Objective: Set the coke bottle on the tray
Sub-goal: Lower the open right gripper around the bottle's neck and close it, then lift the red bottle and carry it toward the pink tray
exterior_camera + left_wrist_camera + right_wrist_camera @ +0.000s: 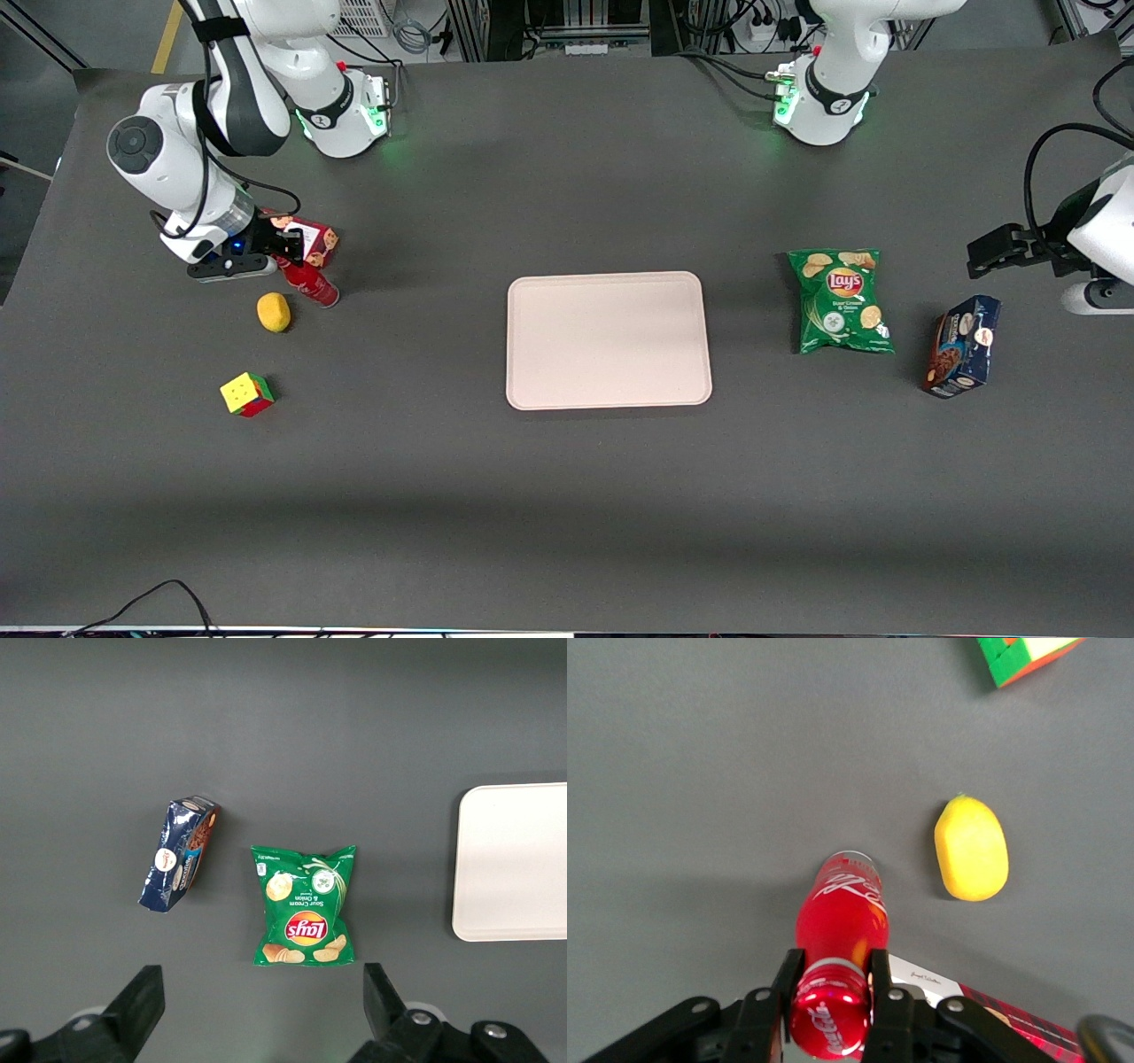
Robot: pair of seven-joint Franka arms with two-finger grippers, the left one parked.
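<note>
The coke bottle [312, 283] is a slim all-red bottle with a red cap, standing at the working arm's end of the table. My right gripper [285, 251] is shut on its neck just under the cap. In the right wrist view the fingers [788, 979] press both sides of the neck of the coke bottle [840, 921], and the gripper [833, 973] is centred over the cap. I cannot tell whether the bottle's base touches the table. The pale pinkish-beige tray [609, 340] lies flat at the table's middle, with nothing on it; it also shows in the left wrist view [514, 859].
A red cookie box [314, 239] stands right beside the bottle, farther from the front camera. A yellow lemon [274, 312] and a Rubik's cube [246, 394] lie nearer the camera. A green chips bag [842, 301] and a blue box [964, 346] lie toward the parked arm's end.
</note>
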